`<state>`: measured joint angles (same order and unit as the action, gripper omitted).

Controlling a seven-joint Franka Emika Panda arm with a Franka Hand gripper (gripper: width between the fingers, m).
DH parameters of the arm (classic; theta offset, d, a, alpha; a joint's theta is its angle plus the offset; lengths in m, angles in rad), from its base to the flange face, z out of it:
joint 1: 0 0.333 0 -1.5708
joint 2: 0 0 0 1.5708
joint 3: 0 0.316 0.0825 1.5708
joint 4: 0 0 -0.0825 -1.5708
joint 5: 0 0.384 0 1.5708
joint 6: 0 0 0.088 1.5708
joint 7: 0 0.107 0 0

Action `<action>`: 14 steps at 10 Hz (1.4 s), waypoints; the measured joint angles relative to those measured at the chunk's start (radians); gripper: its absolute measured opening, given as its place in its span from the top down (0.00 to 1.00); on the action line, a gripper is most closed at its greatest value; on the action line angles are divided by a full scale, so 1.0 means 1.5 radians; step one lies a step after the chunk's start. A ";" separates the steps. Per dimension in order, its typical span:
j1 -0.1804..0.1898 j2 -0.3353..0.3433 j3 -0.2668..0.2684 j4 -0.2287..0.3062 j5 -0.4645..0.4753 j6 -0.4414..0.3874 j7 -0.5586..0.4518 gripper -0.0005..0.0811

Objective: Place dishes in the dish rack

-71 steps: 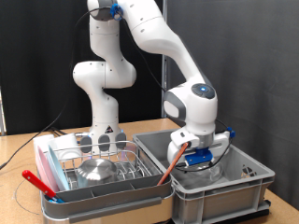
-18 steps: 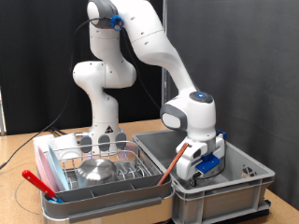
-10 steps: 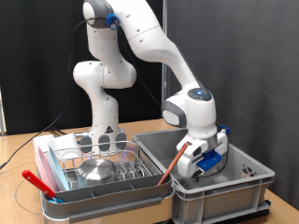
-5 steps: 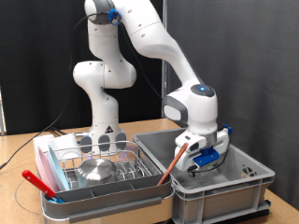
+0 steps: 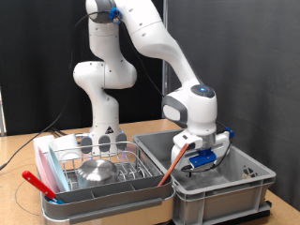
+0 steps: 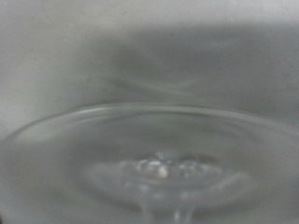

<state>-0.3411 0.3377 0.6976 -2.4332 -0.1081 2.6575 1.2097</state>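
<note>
One arm at work here, its gripper (image 5: 202, 161) low over the grey bin (image 5: 239, 183), just right of the dish rack (image 5: 103, 178) in the exterior view. Whether the jaws are open or closed, I cannot tell. Up close in the wrist view: a clear glass piece (image 6: 154, 154), blurred. Inside the rack sits the steel bowl (image 5: 96, 171); a red utensil (image 5: 42, 184) lies along the rack's near-left edge, an orange-brown stick (image 5: 173, 161) leans between rack and bin.

arm (image 5: 141, 42): glossy white rounded segments | joints: grey bands, dark seams | top joint: small blue ring | hand (image 5: 202, 159): white housing, blue parts beneath | base: white column
</note>
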 joint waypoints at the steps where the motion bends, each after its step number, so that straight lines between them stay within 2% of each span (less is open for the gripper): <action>1: 0.004 0.002 -0.005 0.000 -0.001 0.000 0.007 0.01; 4: 0.004 0.007 -0.004 0.000 0.000 0.016 0.008 0.01; 5: 0.004 0.008 -0.003 0.000 0.001 0.017 0.008 0.13; 6: 0.004 0.009 -0.003 0.000 0.001 0.017 0.008 0.13; 7: 0.004 0.011 -0.004 0.000 0.001 0.017 0.011 0.35; 8: 0.005 0.015 -0.005 0.001 0.001 0.017 0.014 0.35; 9: 0.006 0.019 -0.006 0.002 0.001 0.017 0.018 0.54; 10: 0.006 0.021 -0.007 0.003 0.001 0.017 0.022 0.76; 11: 0.006 0.022 -0.008 0.004 0.001 0.017 0.022 0.76; 12: 0.006 0.022 -0.008 0.004 0.001 0.017 0.022 0.86; 14: 0.006 0.022 -0.005 0.005 0.004 0.019 0.021 0.86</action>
<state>-0.3327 0.3711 0.6902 -2.4260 -0.1019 2.6858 1.2413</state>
